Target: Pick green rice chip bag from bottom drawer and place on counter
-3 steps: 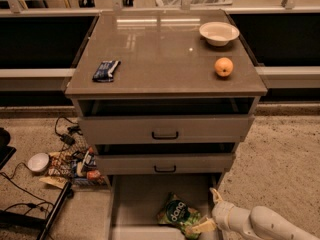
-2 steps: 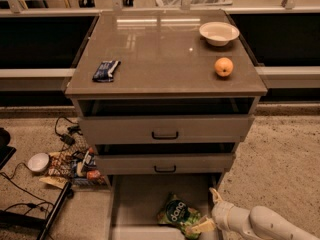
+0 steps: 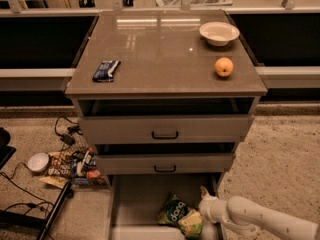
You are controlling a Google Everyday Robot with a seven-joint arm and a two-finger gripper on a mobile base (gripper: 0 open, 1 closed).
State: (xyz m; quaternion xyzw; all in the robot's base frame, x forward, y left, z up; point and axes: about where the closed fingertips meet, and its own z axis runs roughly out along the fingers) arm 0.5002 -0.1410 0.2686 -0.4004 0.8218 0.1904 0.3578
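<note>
Camera view, one cabinet with contents:
- counter point(image 3: 160, 49): dark blue wrapper point(image 3: 106, 70) at left front; white bowl point(image 3: 219, 33) at right rear; orange point(image 3: 224, 66) near the right edge, in front of the bowl
- two handled drawers point(image 3: 165, 131), both partly out, the lower one overhanging the back of the bottom drawer point(image 3: 137, 199)
- bottom drawer: pulled out; green rice chip bag point(image 3: 179, 215) lies crumpled on its floor towards the right front
- gripper point(image 3: 201, 210): low over the drawer's right side, against the bag's right edge, on a white arm point(image 3: 260, 219) entering from lower right; fully open
- floor, left of cabinet: wire basket of packets point(image 3: 75, 163), small white dish point(image 3: 38, 162), loose cables point(image 3: 65, 131)
</note>
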